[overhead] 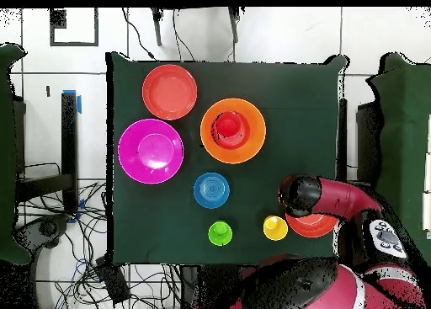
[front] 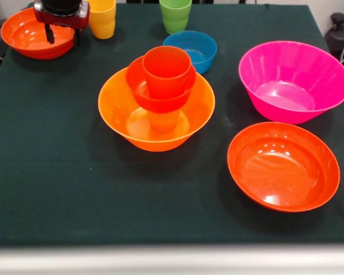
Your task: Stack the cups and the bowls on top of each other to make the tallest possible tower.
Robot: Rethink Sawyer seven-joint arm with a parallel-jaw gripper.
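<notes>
Large orange bowl [front: 156, 117]: glossy round plastic, deep, on the dark green cloth-covered worktop [front: 51, 172]. Landmark for all entries.

Tower [front: 162, 91]: stands inside the orange bowl. An orange cup [front: 163, 120] at the bottom, a small red-orange bowl [front: 155, 94] on it, a tapered red-orange cup [front: 167, 71] upright on top.

Small blue bowl [front: 190, 50]: smooth, shallow, just behind the orange bowl.

Magenta-pink bowl [front: 293, 80]: large, flared, to its right.

Wide red-orange bowl [front: 283, 166]: shallow, shiny, right and nearer the camera.

Green cups [front: 175, 15]: two nested, behind the blue bowl.

Yellow cups [front: 102, 18]: nested, far left-behind.

Second red-orange bowl [front: 34, 33]: wide, far left-behind, beside the yellow cups.

Gripper [front: 62, 35]: red and black, pointing down over this bowl's rim; dark fingers [front: 49, 35] parted, holding nothing. In the overhead view the arm [overhead: 337, 196] reaches across that bowl.
</notes>
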